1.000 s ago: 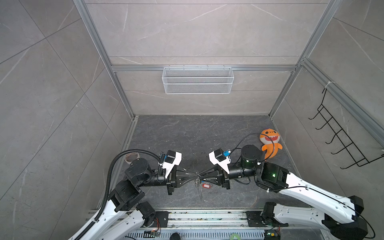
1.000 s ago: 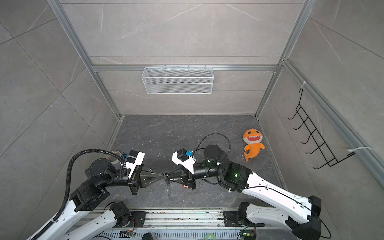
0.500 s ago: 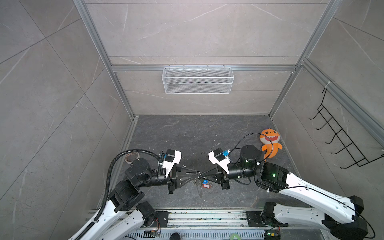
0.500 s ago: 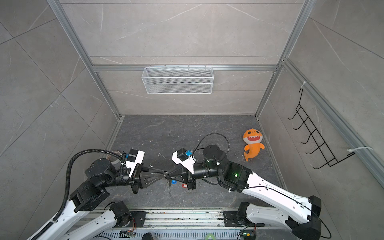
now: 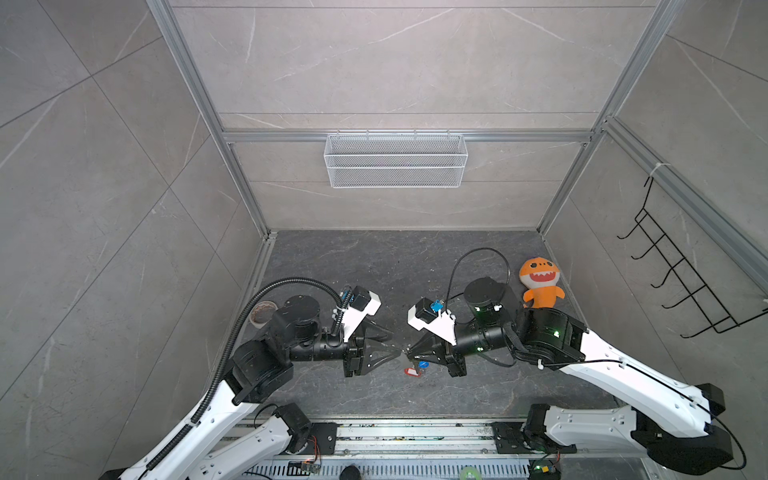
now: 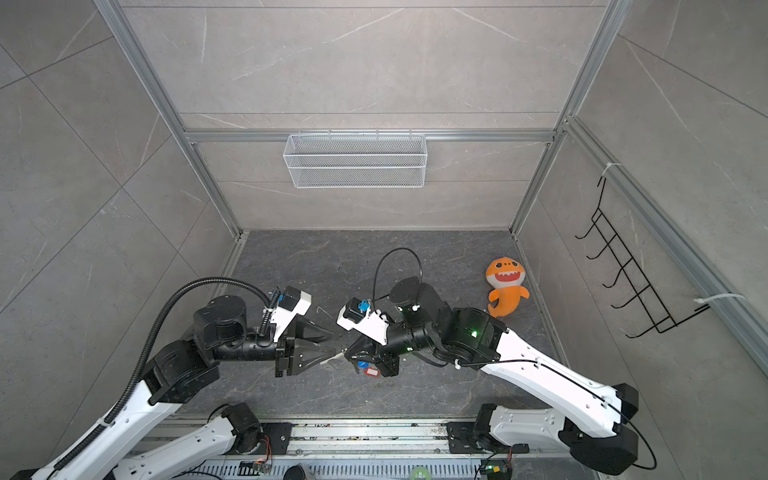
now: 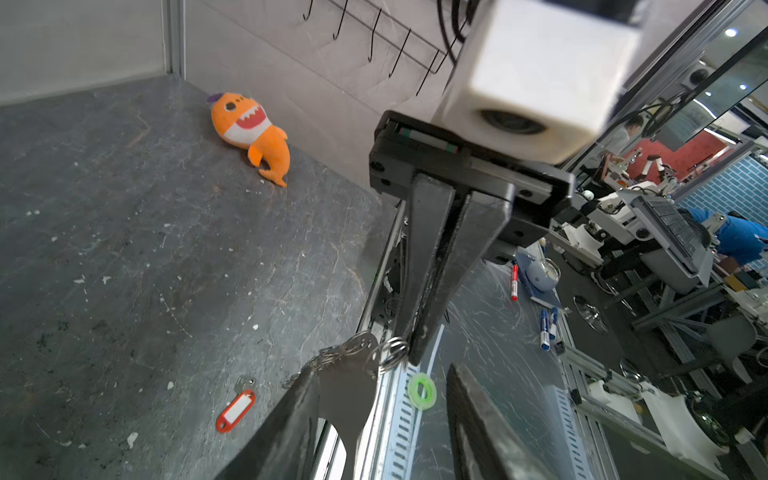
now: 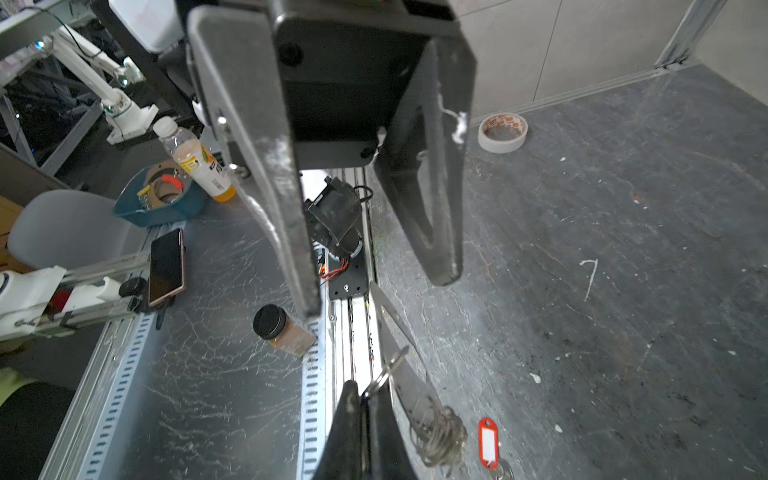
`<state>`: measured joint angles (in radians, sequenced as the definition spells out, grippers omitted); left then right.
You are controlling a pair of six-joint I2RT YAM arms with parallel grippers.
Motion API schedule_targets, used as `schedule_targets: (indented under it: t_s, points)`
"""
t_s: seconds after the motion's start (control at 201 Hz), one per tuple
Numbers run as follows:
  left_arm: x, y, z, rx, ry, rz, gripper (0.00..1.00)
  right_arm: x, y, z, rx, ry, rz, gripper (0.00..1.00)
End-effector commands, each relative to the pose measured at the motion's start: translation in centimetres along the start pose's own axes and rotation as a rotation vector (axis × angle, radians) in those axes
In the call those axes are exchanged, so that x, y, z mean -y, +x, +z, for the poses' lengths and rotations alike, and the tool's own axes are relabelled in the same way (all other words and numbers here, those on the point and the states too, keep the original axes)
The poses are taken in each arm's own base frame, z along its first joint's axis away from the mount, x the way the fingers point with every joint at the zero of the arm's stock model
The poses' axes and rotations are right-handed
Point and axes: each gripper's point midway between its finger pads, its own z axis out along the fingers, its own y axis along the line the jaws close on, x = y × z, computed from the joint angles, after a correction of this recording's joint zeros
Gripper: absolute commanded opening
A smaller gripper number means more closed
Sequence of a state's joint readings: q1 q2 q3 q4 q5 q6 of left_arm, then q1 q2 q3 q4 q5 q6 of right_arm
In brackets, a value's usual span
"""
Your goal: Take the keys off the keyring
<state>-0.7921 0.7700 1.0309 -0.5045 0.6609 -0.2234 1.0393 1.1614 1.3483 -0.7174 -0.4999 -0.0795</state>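
Two robot arms meet low over a dark, scuffed stone-look tabletop (image 5: 374, 266) inside grey tiled walls.
The right tool (image 5: 409, 353) pinches a small ring of the keyring (image 7: 349, 376), held off the tabletop; the left tool (image 5: 395, 343) stands spread beside it; the red-tagged key (image 5: 411, 372) lies on the tabletop below.

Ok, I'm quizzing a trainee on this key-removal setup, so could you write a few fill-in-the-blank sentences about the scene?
1. The small metal key lying loose on the dark tabletop has a ___ plastic tag.
2. The right pincer is ___ on a small silver ring of the flat grey oval keyring.
3. The left pincer has its jaws ___.

Missing words: red; shut; open.
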Motion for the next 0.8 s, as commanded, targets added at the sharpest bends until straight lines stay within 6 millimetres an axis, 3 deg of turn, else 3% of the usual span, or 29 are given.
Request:
schedule_targets:
  t_s: [0.0, 0.563, 0.792]
  points:
    - [1.7, -0.2, -0.2, -0.015, 0.087, 0.050, 0.51, -1.8, 0.1, -0.8, -0.030, -0.082, -0.056, 0.00]
    - [3.4, -0.2, 0.7, -0.012, 0.255, 0.053, 0.45, -2.8, -0.5, -0.6, -0.006, -0.148, -0.081, 0.00]
    - [3.5, 0.0, 1.1, -0.026, 0.289, 0.033, 0.35, -2.6, -0.7, -0.6, 0.006, -0.139, -0.078, 0.00]
